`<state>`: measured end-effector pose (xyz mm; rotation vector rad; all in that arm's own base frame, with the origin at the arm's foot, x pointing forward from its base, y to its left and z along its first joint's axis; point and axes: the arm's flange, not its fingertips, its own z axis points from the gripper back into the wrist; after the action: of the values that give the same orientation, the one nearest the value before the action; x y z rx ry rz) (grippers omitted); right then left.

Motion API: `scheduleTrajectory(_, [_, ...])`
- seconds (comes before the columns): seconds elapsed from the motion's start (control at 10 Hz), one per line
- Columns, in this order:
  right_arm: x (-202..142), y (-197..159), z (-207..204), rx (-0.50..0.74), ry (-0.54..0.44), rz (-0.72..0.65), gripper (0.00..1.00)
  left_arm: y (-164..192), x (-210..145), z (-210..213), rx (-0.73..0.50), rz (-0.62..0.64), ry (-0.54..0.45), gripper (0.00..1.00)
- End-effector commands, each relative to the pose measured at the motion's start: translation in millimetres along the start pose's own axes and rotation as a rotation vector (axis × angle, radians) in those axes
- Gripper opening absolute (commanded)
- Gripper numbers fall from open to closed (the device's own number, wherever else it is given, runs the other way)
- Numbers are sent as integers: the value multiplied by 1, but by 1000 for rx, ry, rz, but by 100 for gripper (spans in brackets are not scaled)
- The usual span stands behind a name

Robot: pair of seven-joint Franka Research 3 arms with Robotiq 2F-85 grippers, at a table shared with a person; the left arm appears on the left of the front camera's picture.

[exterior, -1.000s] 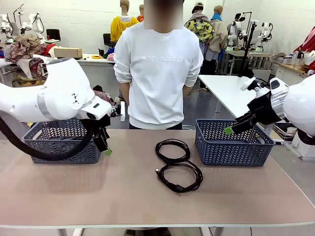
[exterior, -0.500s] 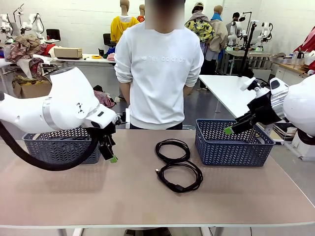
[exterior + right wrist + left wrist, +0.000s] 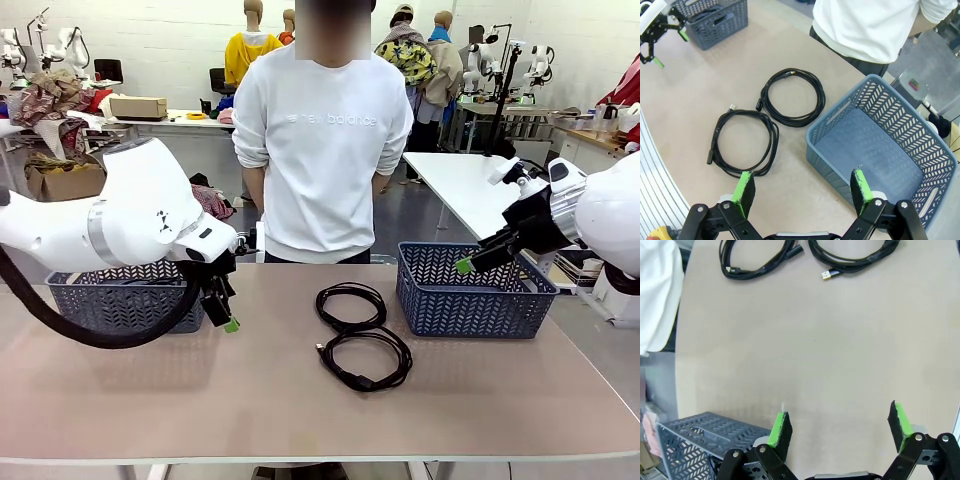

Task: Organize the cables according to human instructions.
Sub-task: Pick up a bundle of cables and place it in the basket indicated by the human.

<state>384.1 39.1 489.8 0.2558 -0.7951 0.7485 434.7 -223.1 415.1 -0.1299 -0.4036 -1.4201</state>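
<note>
Cables (image 3: 352, 328) — two coils, ahead of left gripper (image 3: 839, 412), jaws released, empty; right gripper (image 3: 802, 174) likewise, over basket (image 3: 470, 305) — likely awaiting instructions.

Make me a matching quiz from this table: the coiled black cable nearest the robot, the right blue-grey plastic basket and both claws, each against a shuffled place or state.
Things:
1. coiled thin black cable nearest the robot
2. right blue-grey slatted plastic basket
3. left claw
4. right claw

Places or states:
A. open, raised by the right basket's rim
B. empty inside
C. lying on the beige tabletop, between the baskets
D. open, over bare tabletop near the left blue-grey slatted plastic basket

Pairs: 1-C, 2-B, 3-D, 4-A
</note>
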Motion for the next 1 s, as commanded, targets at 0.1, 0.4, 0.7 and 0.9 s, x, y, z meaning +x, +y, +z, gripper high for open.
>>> scheduleTrajectory(0.1, [0, -1, 0, 6, -8, -7, 100, 0, 0, 1, -1, 1, 0, 100])
scheduleTrajectory(0.4, [0, -1, 0, 6, -8, -7, 100, 0, 0, 1, -1, 1, 0, 100])
scheduleTrajectory(0.7, [0, -1, 0, 6, -8, -7, 100, 0, 0, 1, -1, 1, 0, 100])
scheduleTrajectory(0.9, [0, -1, 0, 6, -8, -7, 100, 0, 0, 1, -1, 1, 0, 100])
